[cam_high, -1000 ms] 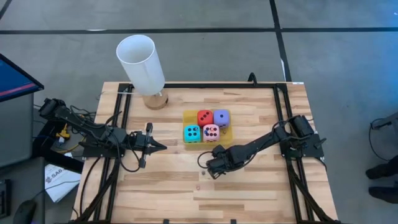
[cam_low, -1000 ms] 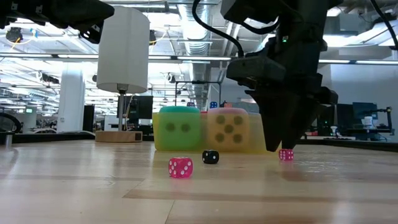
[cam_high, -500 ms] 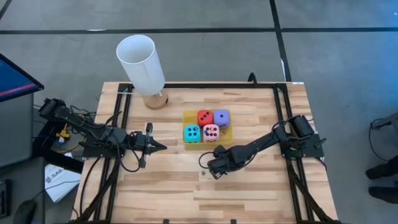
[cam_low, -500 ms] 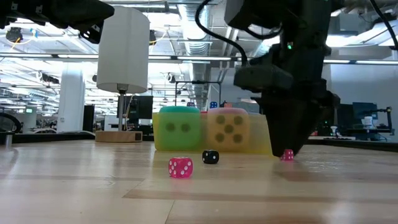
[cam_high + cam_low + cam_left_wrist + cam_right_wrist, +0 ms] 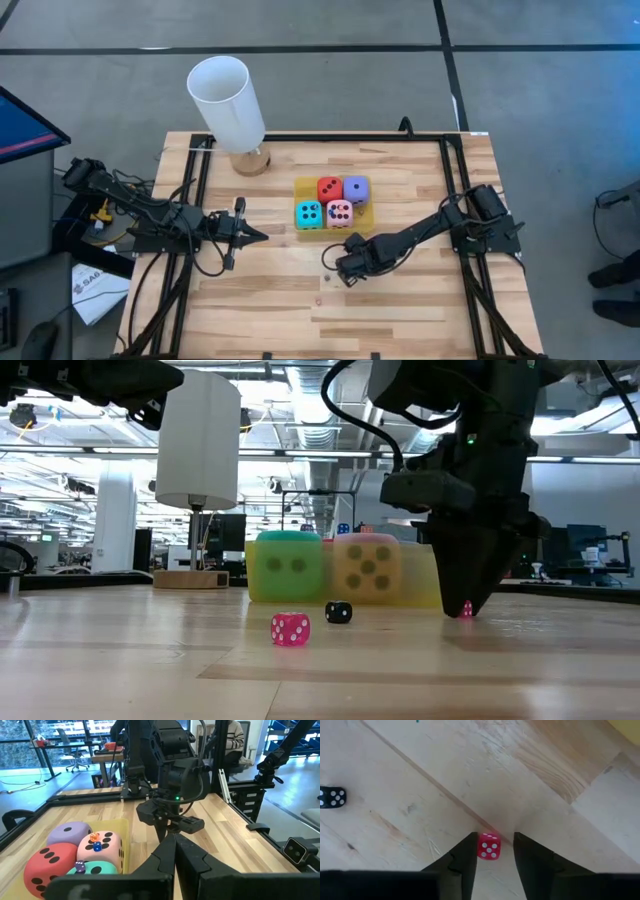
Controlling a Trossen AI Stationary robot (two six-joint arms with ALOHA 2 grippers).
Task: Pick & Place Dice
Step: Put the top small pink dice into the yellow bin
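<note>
Nearest on the tabletop [image 5: 400, 310], well in front of the yellow tray [image 5: 303, 184], a small pink die [image 5: 290, 628] was seen, and a small black die [image 5: 339, 612] just behind it, closer to the tray. Neither was touched.

Further back, just in front of the tray's near right corner, the right pincer [image 5: 494, 840] was set down at the tabletop with its fingers narrow and straddling a tiny red die [image 5: 489, 846]. The die sat close against one finger, with a gap left at the other, so no firm hold could be claimed yet.

For a good grip, the closing would best be finished gently with the tips kept low, so that the die is squeezed on flat faces and not flicked away. The lift should be held back until both fingers are pressed on. Care would be wanted so that the tray wall is not brushed.

In the tray itself the four big soft dice were found packed together: cyan [image 5: 308, 213] and pink [image 5: 339, 213] in front, red [image 5: 328, 188] and purple [image 5: 355, 189] behind.

The left pincer [image 5: 262, 237] was held fully closed and empty, off the tray's left side.

Beyond the tray, a white cylinder [image 5: 228, 100] stood at the far edge.
</note>
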